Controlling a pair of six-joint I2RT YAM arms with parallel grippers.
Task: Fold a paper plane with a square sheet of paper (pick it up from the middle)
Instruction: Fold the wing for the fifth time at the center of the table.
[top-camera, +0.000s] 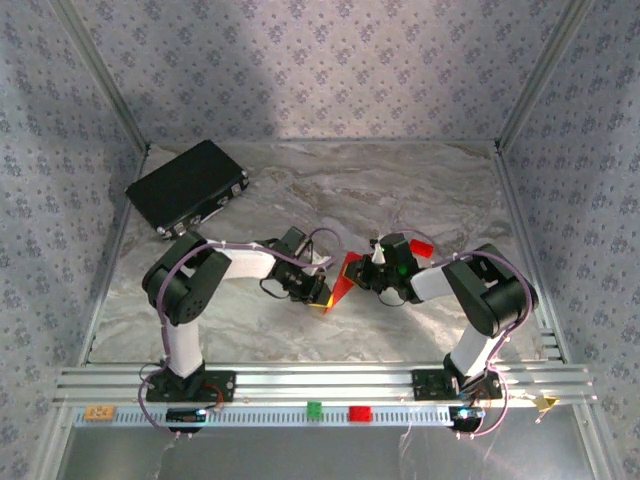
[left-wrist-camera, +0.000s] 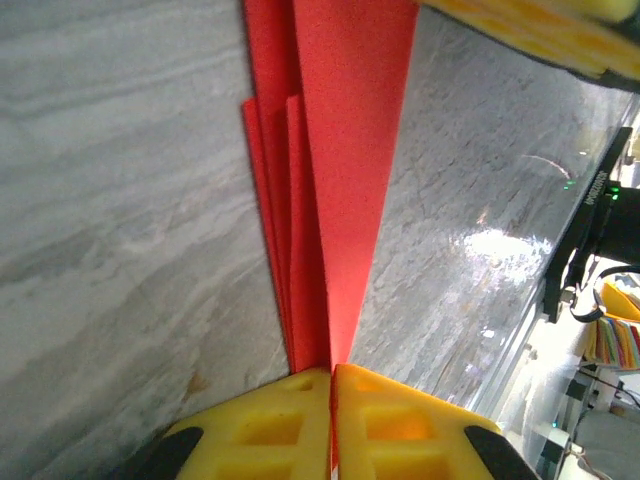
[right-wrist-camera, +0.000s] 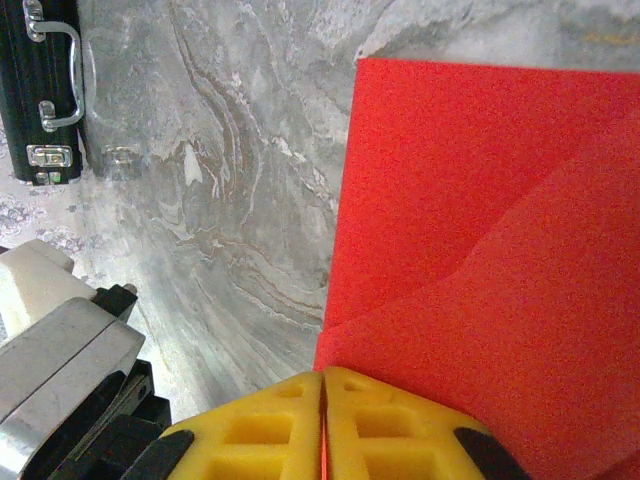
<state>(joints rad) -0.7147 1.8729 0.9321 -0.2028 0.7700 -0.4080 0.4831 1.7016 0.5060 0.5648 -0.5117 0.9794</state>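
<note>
You are clamping the thin bright red folded paper sheet with both the yellow-fingered left gripper and right gripper, at the middle of the grey marbled table. Pulling the grippers apart is risking tearing it or springing the creases.

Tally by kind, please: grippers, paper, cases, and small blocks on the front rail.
grippers: 2 (left gripper, right gripper)
red paper: 1
black case: 1
small blocks: 3 (orange block, green block, red block)
total: 7
</note>
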